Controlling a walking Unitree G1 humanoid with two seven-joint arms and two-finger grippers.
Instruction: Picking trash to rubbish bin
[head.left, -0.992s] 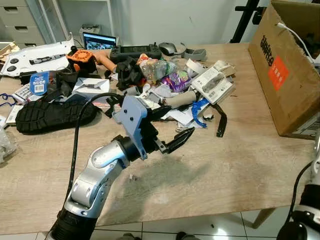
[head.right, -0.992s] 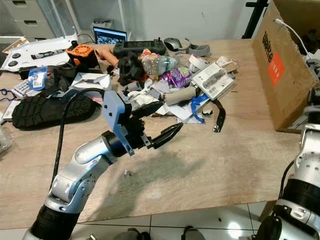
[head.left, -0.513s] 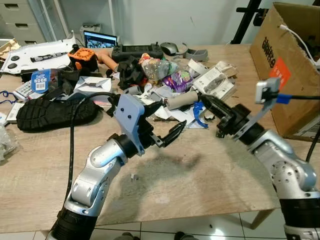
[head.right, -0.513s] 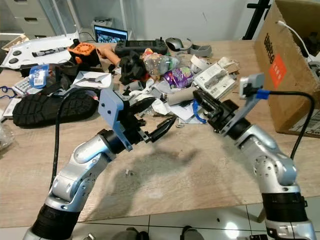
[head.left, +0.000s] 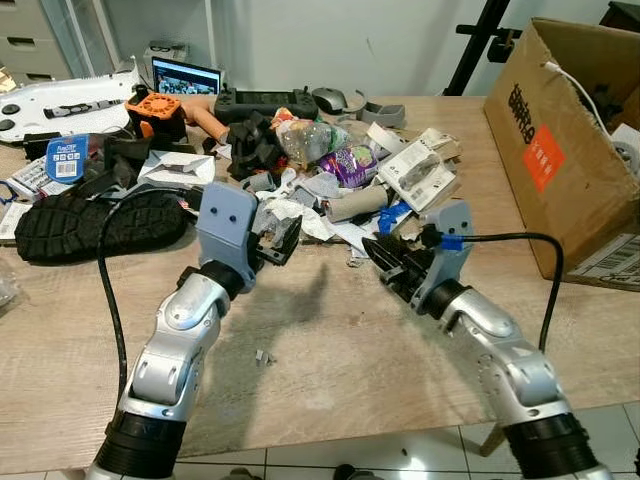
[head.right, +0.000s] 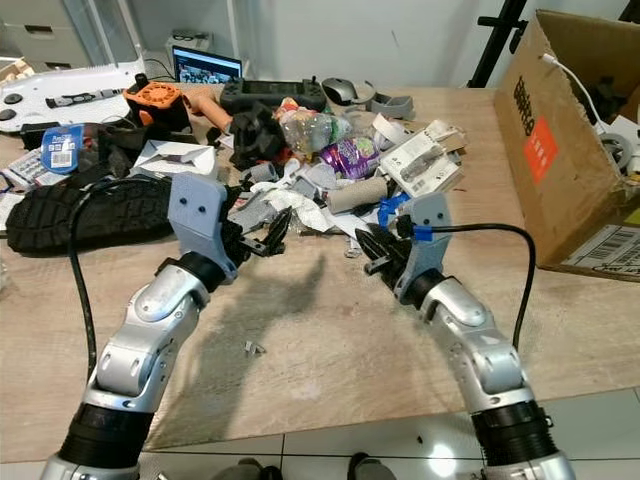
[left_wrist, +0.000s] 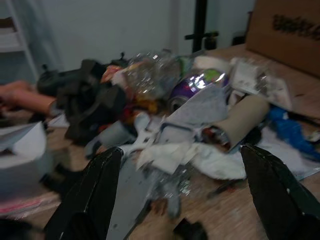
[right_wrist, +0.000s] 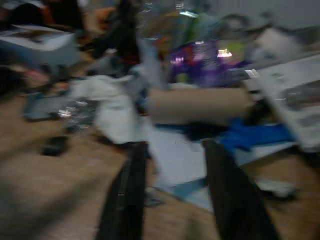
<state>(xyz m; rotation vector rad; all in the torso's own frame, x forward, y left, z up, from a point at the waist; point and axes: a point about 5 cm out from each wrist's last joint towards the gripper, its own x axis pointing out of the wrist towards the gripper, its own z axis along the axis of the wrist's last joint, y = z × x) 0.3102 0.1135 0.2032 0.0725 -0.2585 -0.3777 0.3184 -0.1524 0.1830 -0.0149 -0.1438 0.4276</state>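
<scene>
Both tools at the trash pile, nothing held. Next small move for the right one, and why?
Probably ease the right tool forward to the cardboard tube and close on it. Its fingers are open and pointed at the pile on the table, and in the right wrist view the tube lies just past the fingertips. The left tool is also open, near the white paper.

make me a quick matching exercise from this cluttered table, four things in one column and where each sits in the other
Things:
1. cardboard box
2. black shoe
3. cardboard tube
4. laptop

Places:
a. far edge of the table, screen lit
b. right end of the table, open
c. in the trash pile, just ahead of the right pincer
d. left of the left pincer, sole up

Pairs: 1-b, 2-d, 3-c, 4-a
</scene>
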